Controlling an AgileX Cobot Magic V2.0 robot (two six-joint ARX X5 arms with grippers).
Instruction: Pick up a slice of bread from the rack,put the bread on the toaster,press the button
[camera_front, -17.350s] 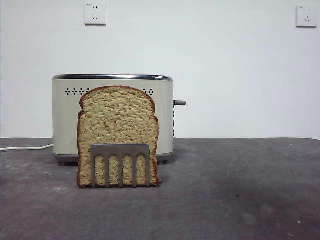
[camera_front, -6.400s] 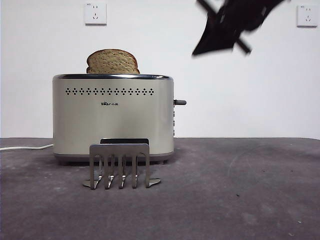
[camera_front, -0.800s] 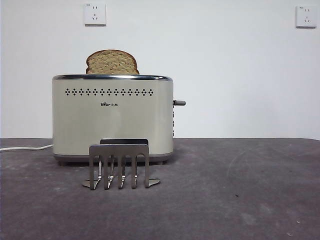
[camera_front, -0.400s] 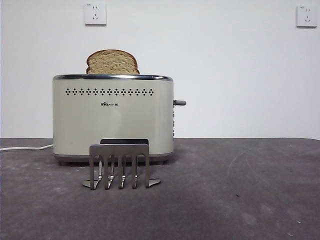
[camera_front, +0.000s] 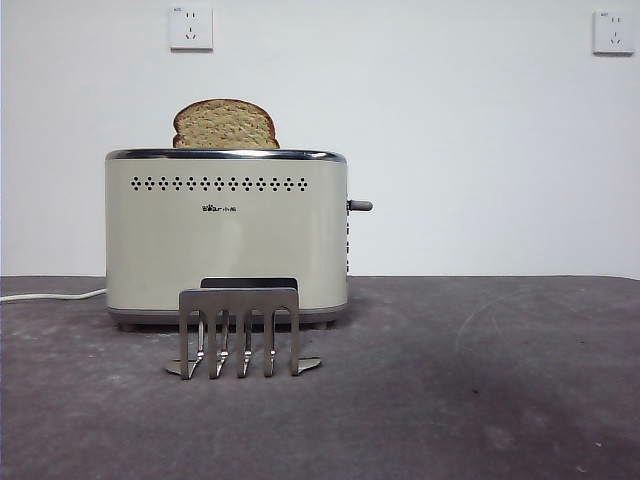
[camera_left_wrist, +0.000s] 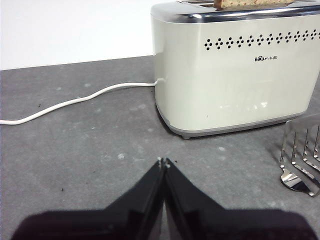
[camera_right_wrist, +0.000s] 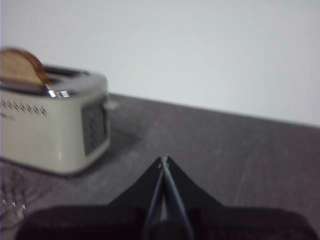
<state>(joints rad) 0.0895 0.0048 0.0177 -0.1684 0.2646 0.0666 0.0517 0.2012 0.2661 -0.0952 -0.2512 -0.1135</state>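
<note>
Tan slice of bread (camera_front: 225, 123) in toaster (camera_front: 226, 235), rack (camera_front: 240, 330) bare

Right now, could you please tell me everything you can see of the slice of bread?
The slice of bread is tan, speckled wholegrain with a dark brown crust and a domed top. It stands upright in the toaster, about midway along its length; only its upper part shows above the chrome rim, the rest is hidden inside. Nothing else touches it, and neither gripper is near. The rack in front stands without a slice.
</note>
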